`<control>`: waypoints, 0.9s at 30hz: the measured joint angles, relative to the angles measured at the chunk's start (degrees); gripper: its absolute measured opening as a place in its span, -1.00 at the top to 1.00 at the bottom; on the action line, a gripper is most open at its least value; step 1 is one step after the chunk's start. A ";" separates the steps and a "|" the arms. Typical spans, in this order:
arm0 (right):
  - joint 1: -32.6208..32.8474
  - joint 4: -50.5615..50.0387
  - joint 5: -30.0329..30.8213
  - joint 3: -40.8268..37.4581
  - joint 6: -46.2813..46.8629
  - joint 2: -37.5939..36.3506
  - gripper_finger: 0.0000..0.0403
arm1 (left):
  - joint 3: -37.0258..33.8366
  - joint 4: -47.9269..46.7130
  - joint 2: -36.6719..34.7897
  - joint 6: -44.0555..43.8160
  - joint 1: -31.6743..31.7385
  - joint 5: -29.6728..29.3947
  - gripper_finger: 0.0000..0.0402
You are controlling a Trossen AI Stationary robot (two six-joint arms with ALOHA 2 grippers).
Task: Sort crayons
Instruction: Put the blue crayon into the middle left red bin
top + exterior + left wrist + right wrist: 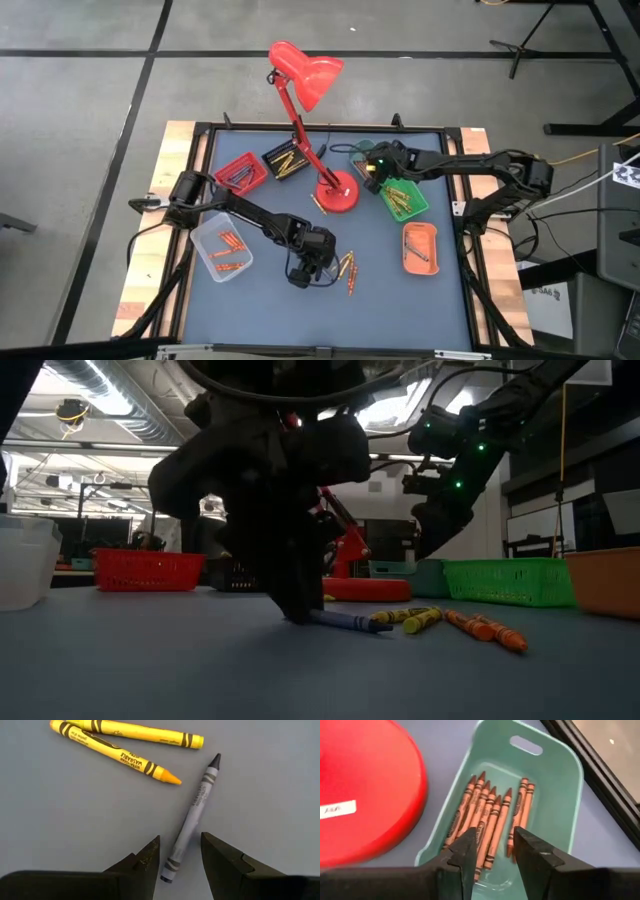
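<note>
matt blue-grey table mat (pixel 60 820) | paper-wrapped grey crayon (pixel 192 822) | smooth teal plastic tray (pixel 555 780) | glossy red lamp base (pixel 365 785) | wooden table edge (pixel 160 190)

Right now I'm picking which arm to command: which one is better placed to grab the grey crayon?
Left. The left gripper is open astride the grey crayon on the table; the right gripper hangs over the teal tray.

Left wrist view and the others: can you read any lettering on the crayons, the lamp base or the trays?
"WASHABLE", partly legible: on the yellow crayon nearest the grey one.
Second yellow crayon: faint print, too small to read.
Grey crayon between the left gripper fingers: lettering along its wrapper, too blurred to read.
White sticker on the red lamp base: unreadable.
Brown crayons in the teal tray: unreadable.
</note>
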 joint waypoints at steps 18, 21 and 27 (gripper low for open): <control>0.34 -0.65 -32.13 0.02 -2.74 -8.93 0.36 | 0.10 -0.38 0.66 1.31 -0.07 -2.19 0.81; 2.67 -0.49 -36.33 0.02 -2.34 -8.92 0.36 | 0.10 -0.41 0.66 1.31 -0.08 -2.21 0.90; 11.39 -0.34 -35.17 0.02 -2.60 -8.92 0.36 | 0.08 -0.52 0.68 1.31 -0.04 -2.37 0.98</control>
